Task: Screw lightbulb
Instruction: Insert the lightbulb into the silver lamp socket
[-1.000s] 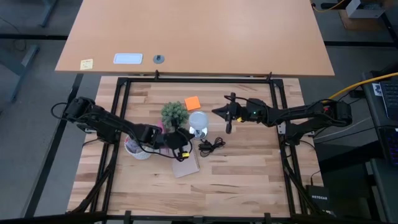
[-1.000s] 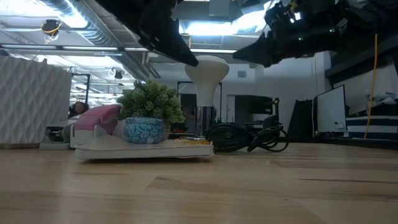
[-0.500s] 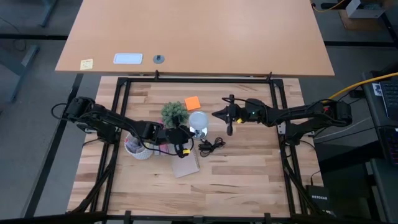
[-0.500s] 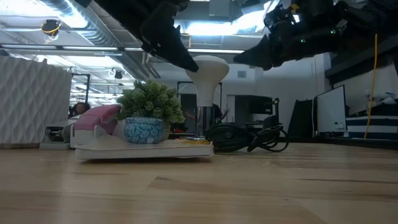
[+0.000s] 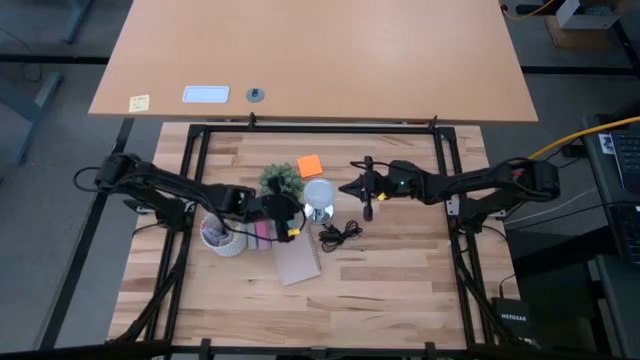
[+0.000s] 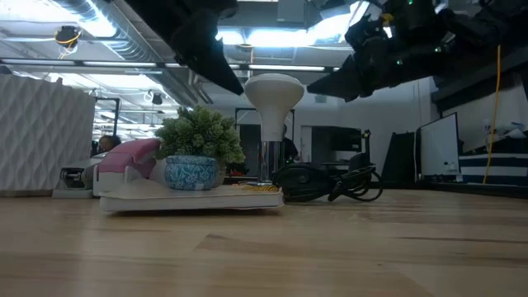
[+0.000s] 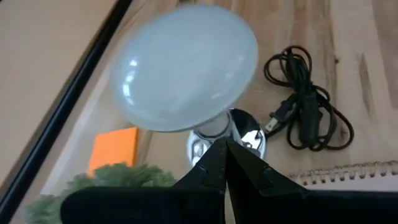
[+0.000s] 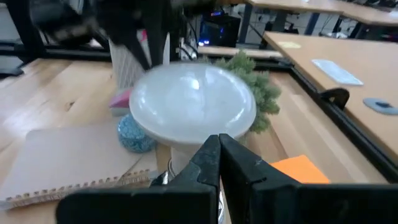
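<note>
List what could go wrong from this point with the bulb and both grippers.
1. The lightbulb stands tall on its socket with neither gripper holding it; a nudge could tip it.
2. The left gripper and right gripper, both shut, flank it closely and could collide.
3. The cord could snag.

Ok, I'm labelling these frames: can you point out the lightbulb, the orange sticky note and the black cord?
lightbulb (image 7: 186, 65): left wrist view, middle of the frosted globe.
orange sticky note (image 5: 310, 165): high view, centre of the square.
black cord (image 7: 311, 118): left wrist view, on the coiled loops beside the plug.
</note>
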Tool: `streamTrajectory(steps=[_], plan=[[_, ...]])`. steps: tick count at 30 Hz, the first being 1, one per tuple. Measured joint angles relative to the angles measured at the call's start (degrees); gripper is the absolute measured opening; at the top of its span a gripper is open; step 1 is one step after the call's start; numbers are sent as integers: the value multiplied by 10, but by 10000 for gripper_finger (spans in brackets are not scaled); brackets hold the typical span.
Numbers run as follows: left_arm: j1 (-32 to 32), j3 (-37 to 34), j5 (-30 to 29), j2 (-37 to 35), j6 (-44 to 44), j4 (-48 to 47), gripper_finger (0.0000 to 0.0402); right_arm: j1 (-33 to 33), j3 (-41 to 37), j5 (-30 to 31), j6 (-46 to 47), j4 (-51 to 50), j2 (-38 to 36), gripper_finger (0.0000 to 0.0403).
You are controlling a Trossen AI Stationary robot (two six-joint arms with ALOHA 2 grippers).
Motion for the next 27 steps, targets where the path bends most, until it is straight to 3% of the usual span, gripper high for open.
streamTrajectory(steps=[15,27], plan=[[9,0,36,-11,-42,6,0,0,0,35,4,17,22,12],[16,-1,33,-11,-19,54,0,0,0,-24,7,15,22,12]])
